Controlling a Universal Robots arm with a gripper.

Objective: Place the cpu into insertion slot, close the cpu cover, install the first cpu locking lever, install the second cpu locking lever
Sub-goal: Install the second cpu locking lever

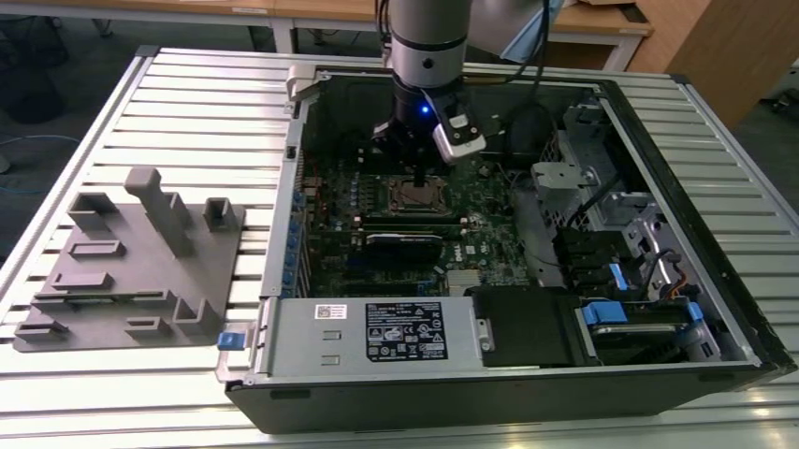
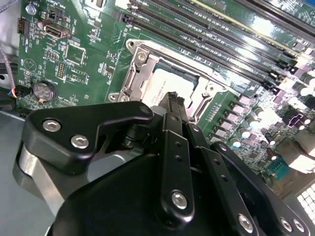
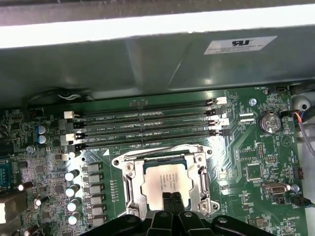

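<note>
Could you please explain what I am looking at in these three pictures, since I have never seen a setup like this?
A robot arm reaches into an open computer case lying on a slatted metal table. The exterior view looks down from off the arm; both wrist views ride on it. Its gripper hangs right above the cpu, which sits in the insertion slot on the green circuit board, its fingers together at the chip. A grey parts holder lies on the exterior view's left.
</note>
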